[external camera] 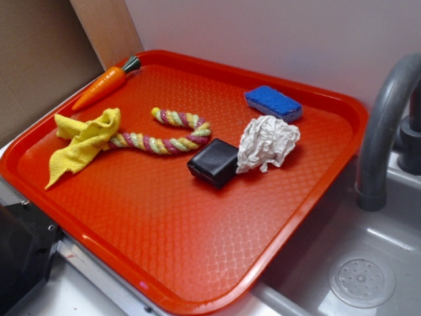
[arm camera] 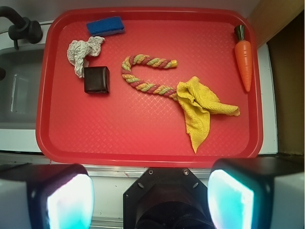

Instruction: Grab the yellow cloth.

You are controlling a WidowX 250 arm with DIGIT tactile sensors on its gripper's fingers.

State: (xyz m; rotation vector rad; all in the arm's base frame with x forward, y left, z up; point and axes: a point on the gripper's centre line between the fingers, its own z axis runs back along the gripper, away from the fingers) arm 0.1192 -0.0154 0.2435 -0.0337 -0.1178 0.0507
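The yellow cloth [external camera: 82,141] lies crumpled on the left part of the red tray [external camera: 164,217], one end draped over the braided rope's tip. In the wrist view the yellow cloth [arm camera: 200,107] is right of centre on the tray [arm camera: 143,129], with a pointed corner towards me. My gripper [arm camera: 150,198] hangs well above and behind the tray's near rim. It is open, its two pads [arm camera: 71,202] set wide apart with nothing between them. The cloth is far from the fingers.
A yellow, pink and green rope [arm camera: 145,78] touches the cloth. A toy carrot [arm camera: 244,59] lies by the tray's rim beyond it. A black block [arm camera: 96,79], a white wad [arm camera: 82,50] and a blue sponge [arm camera: 105,26] sit further off. A faucet [external camera: 385,125] and sink [external camera: 362,263] adjoin the tray.
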